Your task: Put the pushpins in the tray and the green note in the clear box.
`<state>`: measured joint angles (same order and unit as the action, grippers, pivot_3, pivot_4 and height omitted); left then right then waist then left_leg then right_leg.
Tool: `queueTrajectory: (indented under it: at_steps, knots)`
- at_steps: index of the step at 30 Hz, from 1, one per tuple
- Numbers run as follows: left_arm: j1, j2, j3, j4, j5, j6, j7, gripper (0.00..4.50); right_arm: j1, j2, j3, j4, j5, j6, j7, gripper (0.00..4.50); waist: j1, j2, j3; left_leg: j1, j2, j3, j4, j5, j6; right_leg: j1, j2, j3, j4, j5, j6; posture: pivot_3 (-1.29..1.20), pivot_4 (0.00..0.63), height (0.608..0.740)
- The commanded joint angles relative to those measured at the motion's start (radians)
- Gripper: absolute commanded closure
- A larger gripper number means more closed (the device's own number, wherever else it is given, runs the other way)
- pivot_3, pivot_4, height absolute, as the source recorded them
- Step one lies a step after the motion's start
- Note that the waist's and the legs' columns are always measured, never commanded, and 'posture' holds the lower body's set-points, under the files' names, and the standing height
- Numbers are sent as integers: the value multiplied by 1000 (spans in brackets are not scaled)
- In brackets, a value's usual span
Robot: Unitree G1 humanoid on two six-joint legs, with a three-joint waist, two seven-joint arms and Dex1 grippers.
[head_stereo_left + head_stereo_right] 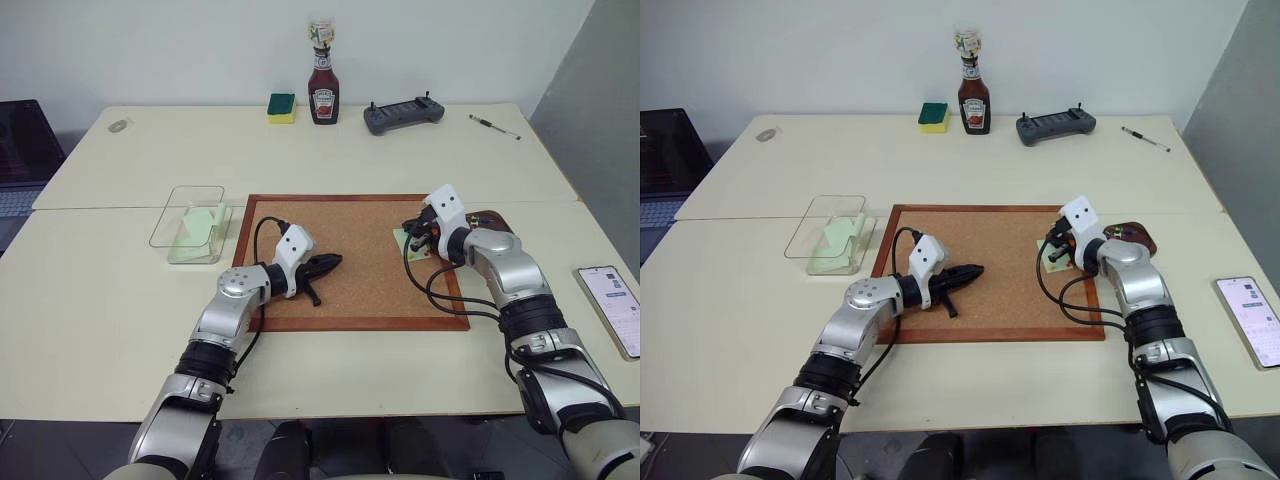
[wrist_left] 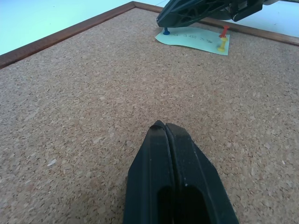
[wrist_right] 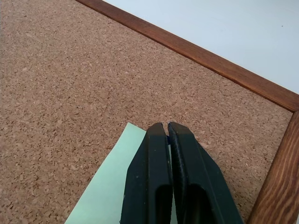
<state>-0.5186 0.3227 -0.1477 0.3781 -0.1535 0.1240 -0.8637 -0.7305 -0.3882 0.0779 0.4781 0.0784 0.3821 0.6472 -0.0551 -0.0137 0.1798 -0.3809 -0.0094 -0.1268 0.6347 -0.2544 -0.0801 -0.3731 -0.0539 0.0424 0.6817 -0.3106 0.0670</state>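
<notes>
A: Pushpins first: where do they sit?
B: A blue pushpin (image 2: 166, 32), a red one (image 2: 224, 31) and a yellow one (image 2: 222, 45) stand in the green note (image 2: 196, 41), which lies on the cork board (image 1: 350, 262) near its right edge. The board has a wooden frame and rests on a pale table (image 1: 200, 150) against a white wall.

A: What else is on that table?
B: Along the far side, a green-and-yellow sponge (image 1: 281, 107), a ketchup bottle (image 1: 322, 88), a dark controller (image 1: 403, 113) and a pen (image 1: 494, 126). A phone (image 1: 612, 305) lies at the right edge.

A: And the containers?
B: The clear box (image 1: 190, 223) stands just left of the board, with pale green slips inside. The tray (image 1: 1135, 236) is just right of the board, mostly hidden behind the right arm; I cannot tell its contents.

A: Grippers?
B: The left gripper (image 2: 164, 127) hovers over bare cork, fingers pressed together on nothing. The right gripper (image 3: 167, 126) is over the note's corner at the blue pin, fingers closed; whether they pinch the pin I cannot tell.
</notes>
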Motion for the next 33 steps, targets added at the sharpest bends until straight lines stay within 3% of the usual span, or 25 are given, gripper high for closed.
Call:
queueTrajectory:
  at_steps: [1, 19, 33]
  knots:
    - [38, 4, -33, 14, 22, 29, -19, 4500, 25, -8, -39, -127, 28, -1, -8, 4421, 0, 0, 0, 0, 0, 0, 0, 0, 0, 0, 0, 0, 0, 0, 0, 0, 150, 740]
    - [51, 8, -57, 21, 51, 38, -31, 4500, 83, 6, -87, -297, 63, 28, -64, 4421, -2, 5, -3, 0, 0, 1, -1, 0, 0, 0, 0, 0, 0, 0, 0, 0, 150, 740]
    - [60, -3, -40, -16, 44, 39, 11, 4500, 210, -167, -322, -372, 102, 225, -198, 4421, 0, 8, -5, 0, 0, 2, -1, 0, 0, 0, 0, 1, -1, 0, 0, 0, 150, 740]
